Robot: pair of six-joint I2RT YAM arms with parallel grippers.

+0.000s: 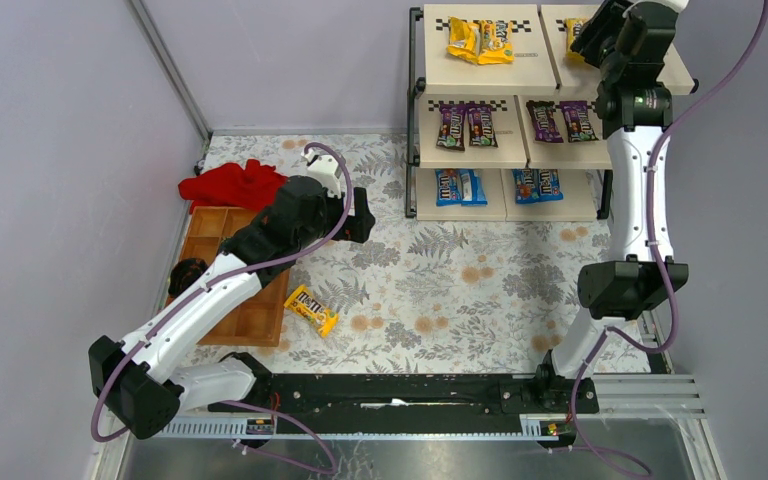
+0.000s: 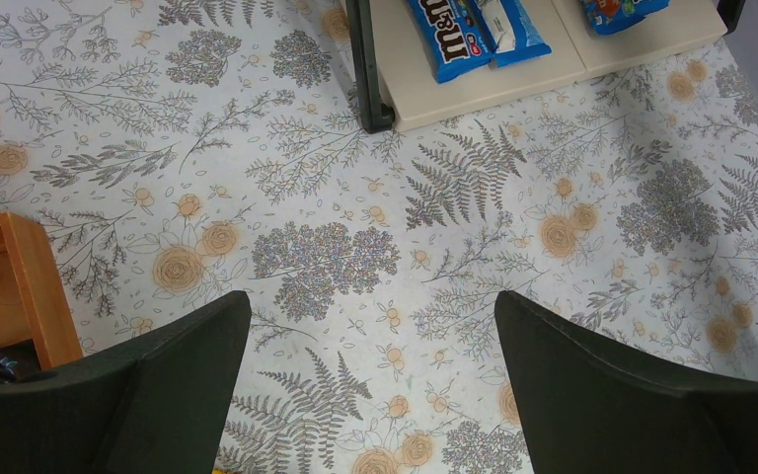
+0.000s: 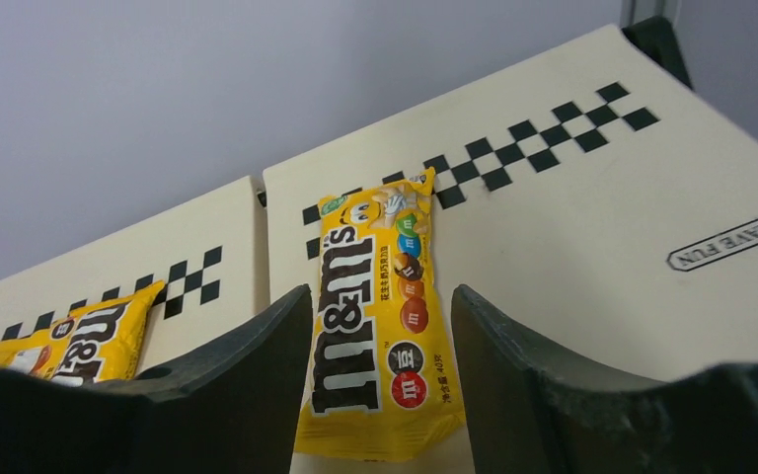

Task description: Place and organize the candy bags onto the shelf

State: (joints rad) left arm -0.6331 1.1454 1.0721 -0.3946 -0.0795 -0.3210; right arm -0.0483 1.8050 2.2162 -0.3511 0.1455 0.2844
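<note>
The shelf (image 1: 540, 70) stands at the back right. Its top tier holds yellow candy bags (image 1: 480, 40), the middle tier purple-brown ones (image 1: 465, 125) and the bottom tier blue ones (image 1: 458, 186). One more yellow bag (image 1: 311, 309) lies on the floral tablecloth beside the wooden tray. My right gripper (image 1: 592, 35) is over the top tier. In the right wrist view it (image 3: 382, 296) is open, its fingers on either side of a yellow bag (image 3: 380, 326) lying flat on the board. My left gripper (image 2: 371, 301) is open and empty above the cloth, short of the shelf's bottom tier (image 2: 513, 84).
A brown wooden compartment tray (image 1: 230, 270) sits at the left, with a red cloth (image 1: 235, 185) at its far end. The tray's corner shows in the left wrist view (image 2: 5, 281). A black shelf post (image 2: 365, 69) stands ahead of my left gripper.
</note>
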